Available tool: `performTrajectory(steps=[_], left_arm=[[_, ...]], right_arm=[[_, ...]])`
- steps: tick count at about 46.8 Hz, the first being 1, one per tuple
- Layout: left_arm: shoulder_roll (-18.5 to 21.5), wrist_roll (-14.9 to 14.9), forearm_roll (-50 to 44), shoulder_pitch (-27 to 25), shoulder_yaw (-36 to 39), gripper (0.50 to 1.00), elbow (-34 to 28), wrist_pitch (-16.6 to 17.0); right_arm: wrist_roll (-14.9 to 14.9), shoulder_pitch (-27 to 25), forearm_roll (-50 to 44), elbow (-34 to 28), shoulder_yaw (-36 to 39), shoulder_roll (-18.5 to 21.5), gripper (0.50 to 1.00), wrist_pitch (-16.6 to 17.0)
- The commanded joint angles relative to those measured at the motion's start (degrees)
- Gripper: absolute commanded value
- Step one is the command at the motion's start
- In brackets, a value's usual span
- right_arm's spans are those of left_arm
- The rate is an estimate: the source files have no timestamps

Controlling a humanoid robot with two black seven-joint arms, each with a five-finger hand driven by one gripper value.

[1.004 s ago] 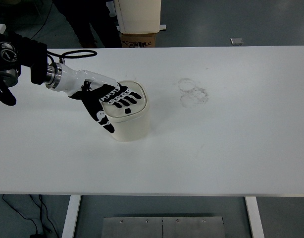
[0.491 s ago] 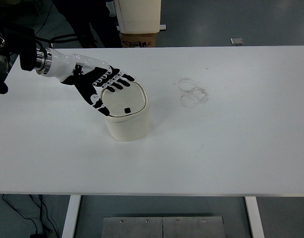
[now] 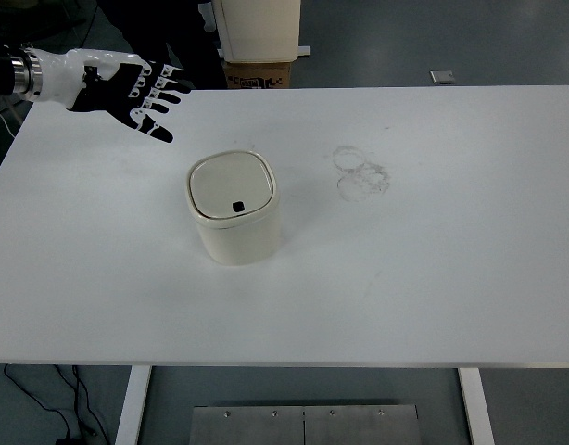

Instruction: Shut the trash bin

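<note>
Since a second ago the left hand (image 3: 118, 93) has lifted off the trash bin (image 3: 235, 219) and drawn back to the far left corner of the worktop (image 3: 433, 269), well apart from the bin. It hangs above the surface with its fingers (image 3: 164, 88) spread and holding nothing. The cream bin stands upright a little left of the worktop's middle, its lid (image 3: 231, 185) lying flat and shut inside the rim, with a small dark mark near the lid's front edge. Faint ring-shaped smudges (image 3: 360, 172) show on the white surface to the right of the bin. Beyond the far edge stands a cardboard box (image 3: 260, 74) with a cream container (image 3: 257, 28) above it.
</note>
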Motion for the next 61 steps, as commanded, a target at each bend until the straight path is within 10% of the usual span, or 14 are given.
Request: performTrajectory(steps=[1, 31, 61], left_arm=[[0.76, -0.44, -1.50, 2.65, -2.50, 1.000, 2.51, 0.83], [4.10, -7.03, -3.78, 25.85, -30.62, 1.000, 14.72, 4.78], [-8.55, -17.58, -19.16, 35.79, -40.21, 1.000, 35.81, 4.17]], right_arm=[[-0.01, 0.00, -0.01, 0.00, -0.01, 0.00, 0.991, 0.00], [-0.01, 0.00, -0.01, 0.00, -0.01, 0.00, 0.991, 0.00], [-0.01, 0.00, 0.07, 0.00, -0.01, 0.00, 0.991, 0.00]])
